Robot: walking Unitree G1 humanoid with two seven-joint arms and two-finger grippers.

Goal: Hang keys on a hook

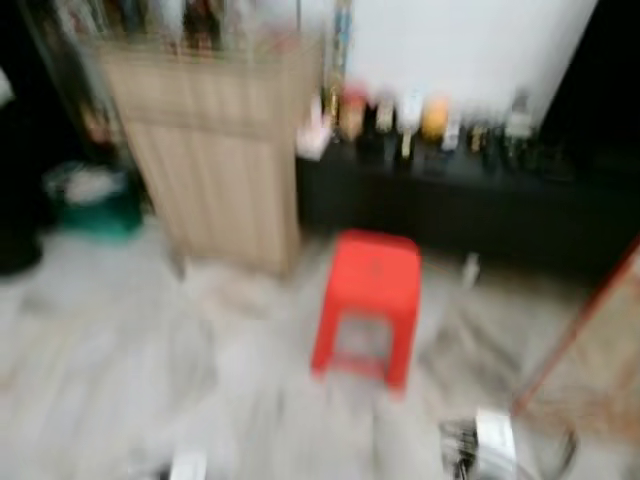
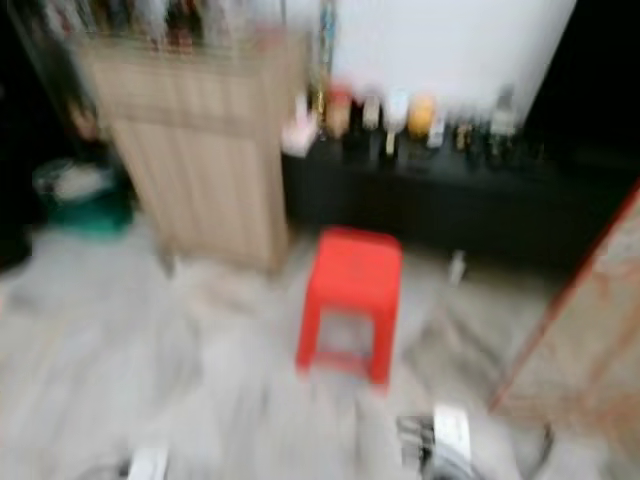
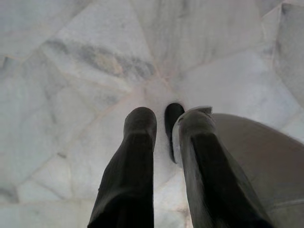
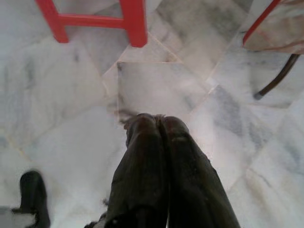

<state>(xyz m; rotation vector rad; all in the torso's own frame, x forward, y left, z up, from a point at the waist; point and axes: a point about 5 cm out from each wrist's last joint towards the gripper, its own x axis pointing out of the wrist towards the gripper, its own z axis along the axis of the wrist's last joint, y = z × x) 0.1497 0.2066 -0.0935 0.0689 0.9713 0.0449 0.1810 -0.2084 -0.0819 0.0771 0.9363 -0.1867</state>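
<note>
Both eye views are heavily motion-blurred around the red stool. Behind it, corners fall dark. Wrist views show evenly lit, sharper floor.

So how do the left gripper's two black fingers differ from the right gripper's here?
The left gripper holds its fingers apart, a gap of pale marble floor between them; the right gripper has its fingers pressed together. The red plastic stool stands near the right one, not the left. Both point down at the floor, holding nothing visible.

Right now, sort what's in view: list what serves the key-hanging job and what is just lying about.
Job: right tool, shut; left tool, open.
Lying about: red stool, wooden cabinet, row of bottles, green tub.
</note>
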